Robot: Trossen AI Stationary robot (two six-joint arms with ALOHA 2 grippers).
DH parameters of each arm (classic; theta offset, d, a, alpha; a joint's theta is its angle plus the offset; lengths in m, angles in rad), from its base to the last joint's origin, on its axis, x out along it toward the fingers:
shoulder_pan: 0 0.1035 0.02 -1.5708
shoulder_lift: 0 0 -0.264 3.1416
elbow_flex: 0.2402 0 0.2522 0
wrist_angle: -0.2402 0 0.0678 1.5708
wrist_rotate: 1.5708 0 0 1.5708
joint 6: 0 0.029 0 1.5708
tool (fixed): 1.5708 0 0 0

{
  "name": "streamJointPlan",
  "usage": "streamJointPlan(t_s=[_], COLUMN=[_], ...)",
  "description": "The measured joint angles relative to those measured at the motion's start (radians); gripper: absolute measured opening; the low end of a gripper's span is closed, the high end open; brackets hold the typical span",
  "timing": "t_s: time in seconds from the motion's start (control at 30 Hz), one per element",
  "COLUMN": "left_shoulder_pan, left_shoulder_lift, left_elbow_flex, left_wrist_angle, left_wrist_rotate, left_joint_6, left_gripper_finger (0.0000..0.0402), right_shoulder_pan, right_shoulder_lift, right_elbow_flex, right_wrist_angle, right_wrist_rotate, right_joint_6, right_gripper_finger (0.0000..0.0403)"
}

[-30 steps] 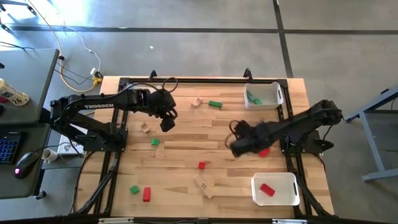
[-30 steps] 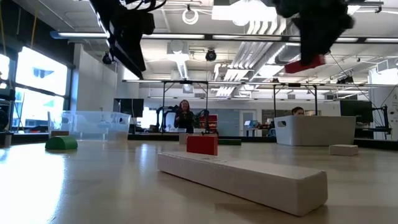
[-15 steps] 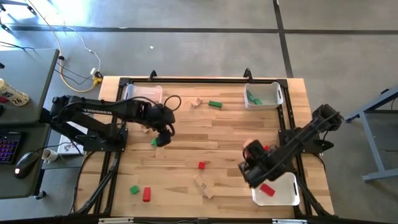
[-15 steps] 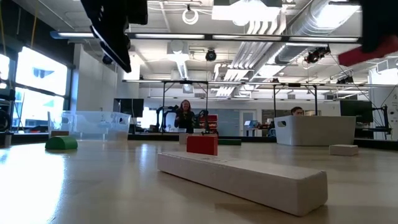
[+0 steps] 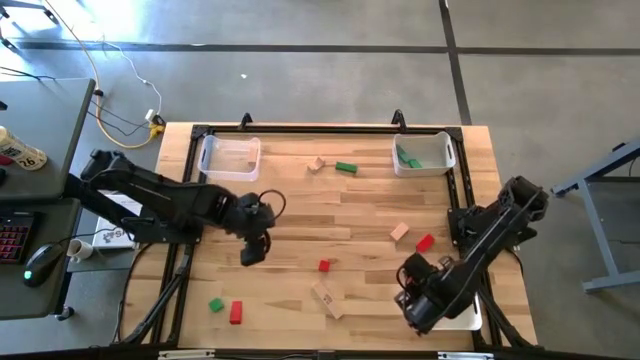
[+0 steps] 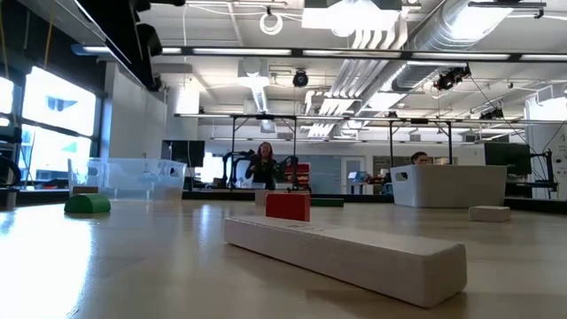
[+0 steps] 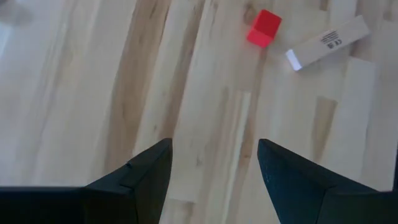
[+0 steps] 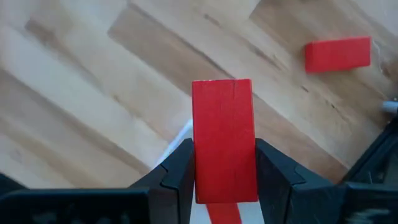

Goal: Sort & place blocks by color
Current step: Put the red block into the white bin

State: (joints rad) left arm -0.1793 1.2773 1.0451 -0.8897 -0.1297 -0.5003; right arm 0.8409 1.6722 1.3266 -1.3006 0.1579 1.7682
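Observation:
My right gripper (image 5: 420, 300) is shut on a red block (image 8: 224, 124) above the edge of the white bin (image 5: 463, 319) at the near right, which my arm mostly covers. My left gripper (image 5: 252, 250) hangs open over bare wood left of centre, nothing between its fingers (image 7: 214, 146). Loose blocks lie flat on the table: a red cube (image 5: 324, 265), a tan bar (image 5: 327, 298), a tan block (image 5: 400, 232), a red block (image 5: 425, 242), a green one (image 5: 216, 304) and a red one (image 5: 236, 312) near the front left. My right gripper pinches the red block by its two long sides (image 8: 198, 163) between the two fingers. The fingers point down from above. The block is lifted clear, over the white bin's rim (image 8: 181, 134) and the table.
A clear bin (image 5: 229, 155) stands at the far left. A white bin (image 5: 425, 153) at the far right holds green blocks. A tan block (image 5: 317, 163) and a green block (image 5: 346, 167) lie between them. Black frame rails run along the table's sides.
My right gripper has swung with the red block from mid-table toward the near right corner, sinking a little, and now hangs over the white bin. My left gripper, still open, has moved from the far left part toward the near edge.

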Motion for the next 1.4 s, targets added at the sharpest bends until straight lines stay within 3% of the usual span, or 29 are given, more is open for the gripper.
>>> streamJointPlan(t_s=[0.43, 0.63, 0.8, 1.2, 1.4], left_shoulder_pan=[-0.091, -0.091, -0.08, -0.006, 0.081], left_shoulder_lift=[0.0, 0.0, 0.0, 0.0, 0.0], left_elbow_flex=[0.0, 0.0, 0.0, 0.0, -0.038], left_wrist_angle=[0.117, -0.028, -0.2, -0.375, -0.449], left_wrist_rotate=[-0.095, -0.199, -0.219, -0.252, -0.272], left_joint_6=[-0.194, -0.438, -0.613, -0.701, -0.701], left_gripper_finger=[0.0223, 0.0223, 0.0223, 0.0223, 0.0223], right_shoulder_pan=[0.182, 0.22, 0.22, 0.206, 0.182], right_shoulder_lift=[0.017, 0.086, 0.144, 0.206, 0.206], right_elbow_flex=[0.0, 0.0, 0.0, 0.0, 0.0], right_wrist_angle=[0.016, 0.021, 0.015, -0.005, -0.015], right_wrist_rotate=[-0.009, -0.017, -0.061, -0.153, -0.171], right_joint_6=[0.018, 0.025, 0.014, -0.011, -0.016], right_gripper_finger=[0.0107, 0.0107, 0.0107, 0.0108, 0.0166])
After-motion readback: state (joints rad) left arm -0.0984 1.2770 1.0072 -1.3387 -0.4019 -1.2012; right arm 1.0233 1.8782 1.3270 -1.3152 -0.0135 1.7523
